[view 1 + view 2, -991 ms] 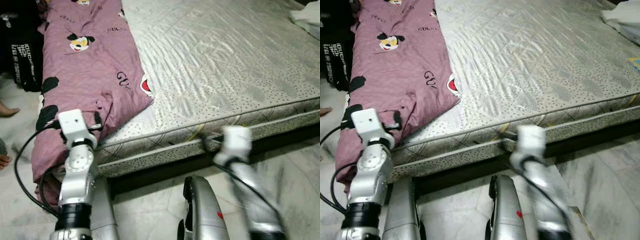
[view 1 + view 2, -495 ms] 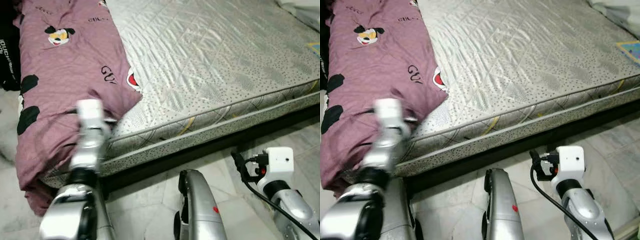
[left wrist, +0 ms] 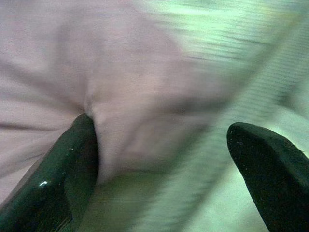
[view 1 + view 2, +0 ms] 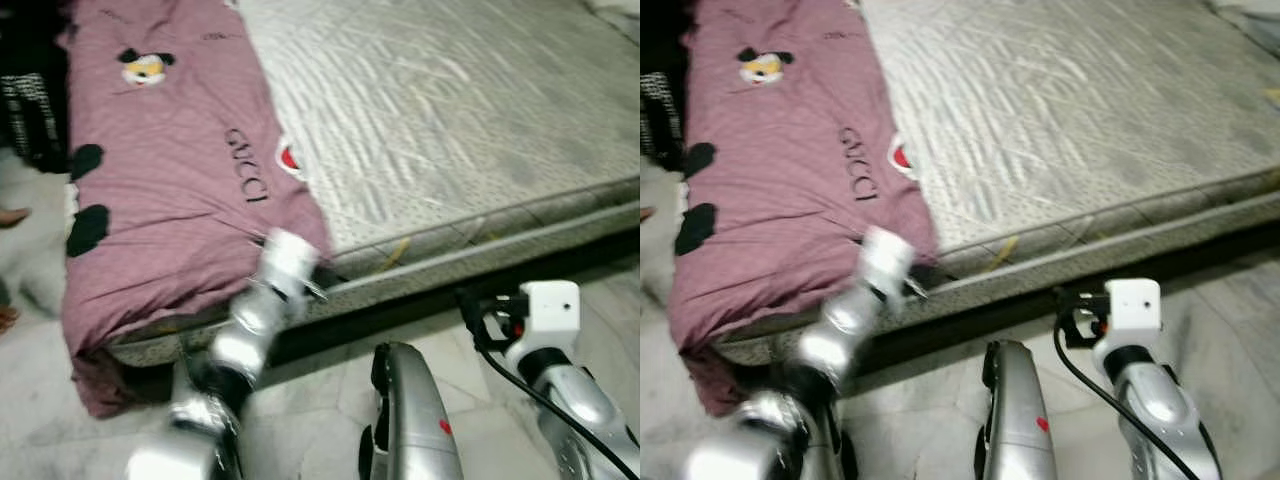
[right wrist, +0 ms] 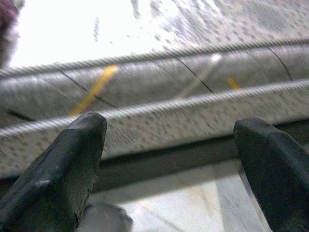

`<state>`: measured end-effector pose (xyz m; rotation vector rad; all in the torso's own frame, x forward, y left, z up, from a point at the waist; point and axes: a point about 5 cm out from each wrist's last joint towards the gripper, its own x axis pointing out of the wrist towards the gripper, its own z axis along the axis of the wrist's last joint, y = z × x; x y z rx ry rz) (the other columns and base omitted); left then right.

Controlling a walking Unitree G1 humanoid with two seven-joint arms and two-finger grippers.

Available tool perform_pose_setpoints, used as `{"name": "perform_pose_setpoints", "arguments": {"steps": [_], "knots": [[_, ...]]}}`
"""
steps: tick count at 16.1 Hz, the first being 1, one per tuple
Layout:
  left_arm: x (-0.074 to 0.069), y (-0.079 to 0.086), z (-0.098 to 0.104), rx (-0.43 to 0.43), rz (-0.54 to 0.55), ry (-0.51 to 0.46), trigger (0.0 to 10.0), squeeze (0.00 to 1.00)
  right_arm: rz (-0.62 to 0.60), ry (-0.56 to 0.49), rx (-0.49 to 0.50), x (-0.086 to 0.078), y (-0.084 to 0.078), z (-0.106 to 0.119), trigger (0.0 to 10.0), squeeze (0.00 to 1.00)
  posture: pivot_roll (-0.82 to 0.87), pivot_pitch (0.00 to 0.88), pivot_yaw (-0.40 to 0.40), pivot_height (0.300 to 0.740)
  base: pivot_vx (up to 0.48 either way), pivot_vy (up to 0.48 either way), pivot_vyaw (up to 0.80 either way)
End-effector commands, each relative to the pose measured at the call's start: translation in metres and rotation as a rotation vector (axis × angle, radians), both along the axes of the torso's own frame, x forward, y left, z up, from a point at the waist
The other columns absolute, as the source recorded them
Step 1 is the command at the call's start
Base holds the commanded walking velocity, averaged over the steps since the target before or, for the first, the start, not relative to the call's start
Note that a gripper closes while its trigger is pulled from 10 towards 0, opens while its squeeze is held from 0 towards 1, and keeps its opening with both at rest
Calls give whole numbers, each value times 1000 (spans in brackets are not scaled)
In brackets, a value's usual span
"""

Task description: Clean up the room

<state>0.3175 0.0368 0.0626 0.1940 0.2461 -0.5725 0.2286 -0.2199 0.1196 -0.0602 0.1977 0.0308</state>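
Mauve cartoon-print quilt (image 4: 170, 190) is shown heaped along the grey quilted mattress (image 4: 470, 110), not yet tidied; left gripper (image 3: 159, 159) is parted at its corner, right gripper (image 5: 169, 159) released, empty.

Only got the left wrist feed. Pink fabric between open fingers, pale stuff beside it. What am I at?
Observer: The left gripper is at the near corner of a pink blanket, which lies along the left side of a bare mattress.
Operator: Any of it off the bed?
Observer: Yes. Its near end drapes over the mattress's left corner towards the floor.
Operator: Right arm?
Observer: The right gripper is open, well above the floor, pointing at the mattress's side and not touching it.
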Motion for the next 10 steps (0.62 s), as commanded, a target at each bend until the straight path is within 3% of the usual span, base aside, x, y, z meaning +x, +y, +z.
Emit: {"name": "perform_pose_setpoints", "arguments": {"steps": [1,3,7,8,10], "knots": [[-19,-30,-7,36,-191,22,10000,0,1,2,4,2,2,-3,10000,0,-171,155,-27,498,0,0,0],[-35,-43,-10,91,-349,-15,10000,0,8,-4,14,9,6,-5,10000,0,-144,134,-25,498,0,0,0],[-42,-47,-5,135,-436,-93,10000,0,23,-18,31,20,15,-7,10000,0,-111,107,-17,498,0,0,0],[-40,-49,7,139,-452,-204,10000,0,19,-32,37,26,17,-7,10000,0,-102,94,-14,498,0,0,0],[-32,-48,25,132,-418,-320,10000,0,23,-47,42,31,22,-7,10000,0,-95,76,-10,498,0,0,0]]}}
